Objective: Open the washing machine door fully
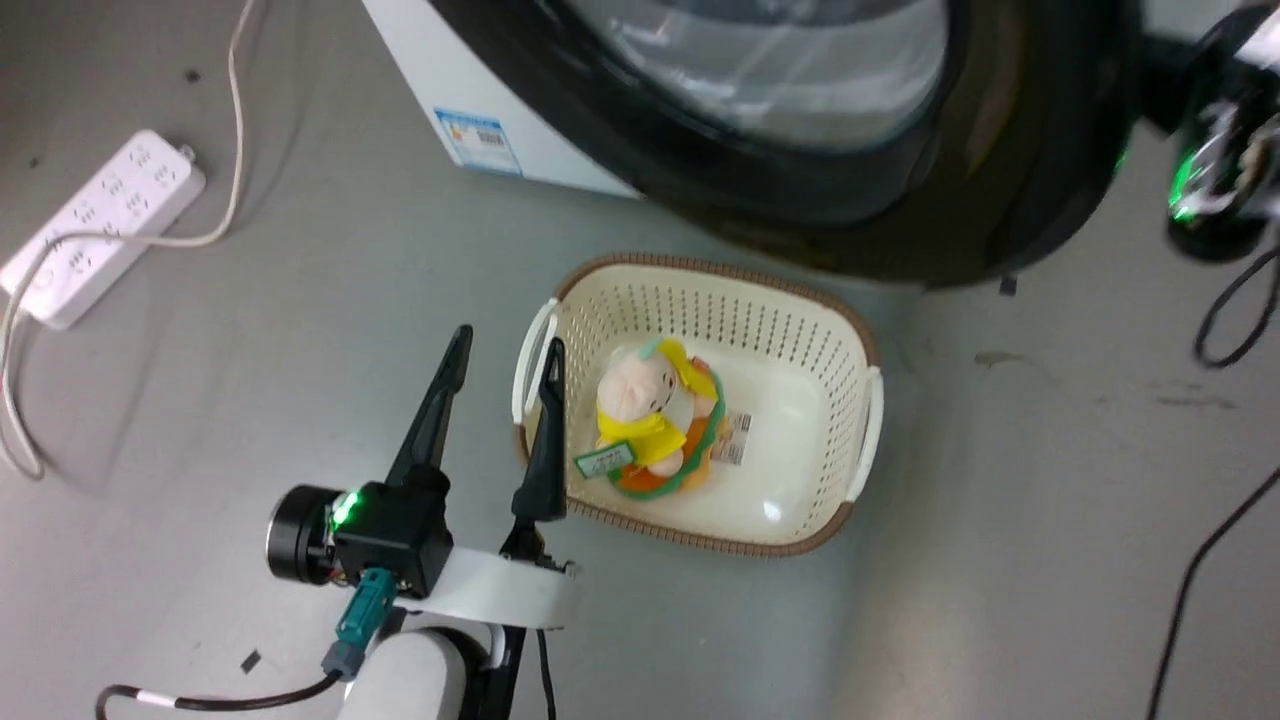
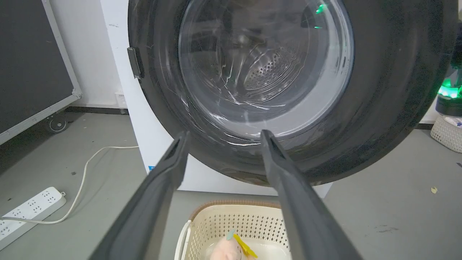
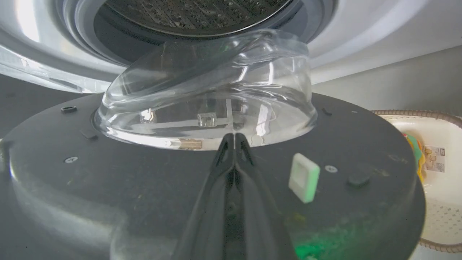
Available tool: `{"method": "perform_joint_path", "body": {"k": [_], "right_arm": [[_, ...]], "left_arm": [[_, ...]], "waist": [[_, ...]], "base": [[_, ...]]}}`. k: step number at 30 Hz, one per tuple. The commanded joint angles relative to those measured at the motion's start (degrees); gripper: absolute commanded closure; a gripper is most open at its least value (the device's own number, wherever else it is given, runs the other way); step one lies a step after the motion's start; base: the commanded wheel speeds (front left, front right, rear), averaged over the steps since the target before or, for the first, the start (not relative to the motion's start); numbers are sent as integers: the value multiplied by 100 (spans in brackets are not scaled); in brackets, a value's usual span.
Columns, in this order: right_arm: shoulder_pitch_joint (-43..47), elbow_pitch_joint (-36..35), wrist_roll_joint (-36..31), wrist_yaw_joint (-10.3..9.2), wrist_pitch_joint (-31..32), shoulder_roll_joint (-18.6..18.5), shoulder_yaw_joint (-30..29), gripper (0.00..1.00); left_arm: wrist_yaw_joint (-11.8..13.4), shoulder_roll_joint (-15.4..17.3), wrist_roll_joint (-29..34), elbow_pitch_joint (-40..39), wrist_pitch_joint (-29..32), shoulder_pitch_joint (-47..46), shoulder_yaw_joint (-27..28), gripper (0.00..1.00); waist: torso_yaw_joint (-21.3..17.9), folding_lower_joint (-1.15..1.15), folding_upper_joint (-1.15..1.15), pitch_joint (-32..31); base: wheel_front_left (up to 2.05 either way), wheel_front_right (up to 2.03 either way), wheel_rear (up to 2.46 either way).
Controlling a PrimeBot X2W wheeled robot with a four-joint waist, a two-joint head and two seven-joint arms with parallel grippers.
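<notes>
Right pincer (image 3: 234, 136) closed, at washing machine door (image 3: 144, 187) glass edge | left pincer (image 1: 507, 340) wide, beside basket (image 1: 720, 268)

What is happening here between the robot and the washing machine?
The robot is working on opening the washing machine door. Its right tool, shut, reaches behind the door, fingers pointing at the glass bowl on the inner side. The door stands partly open, with the steel drum exposed. The left tool hangs open and empty by a basket holding a plush toy.
</notes>
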Motion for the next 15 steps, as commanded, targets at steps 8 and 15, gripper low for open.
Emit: {"method": "perform_joint_path", "body": {"k": [8, 15], "right_arm": [[1713, -1154, 265, 8, 648, 826, 207, 100], [3037, -2078, 747, 8, 1220, 1126, 630, 100]], "left_arm": [[-144, 7, 12, 176, -32, 432, 50, 0], [-229, 7, -1, 218, -32, 825, 137, 0]], "waist": [[-106, 0, 0, -1002], [-27, 0, 0, -1439]], "base": [[0, 0, 0], [0, 0, 0]]}}
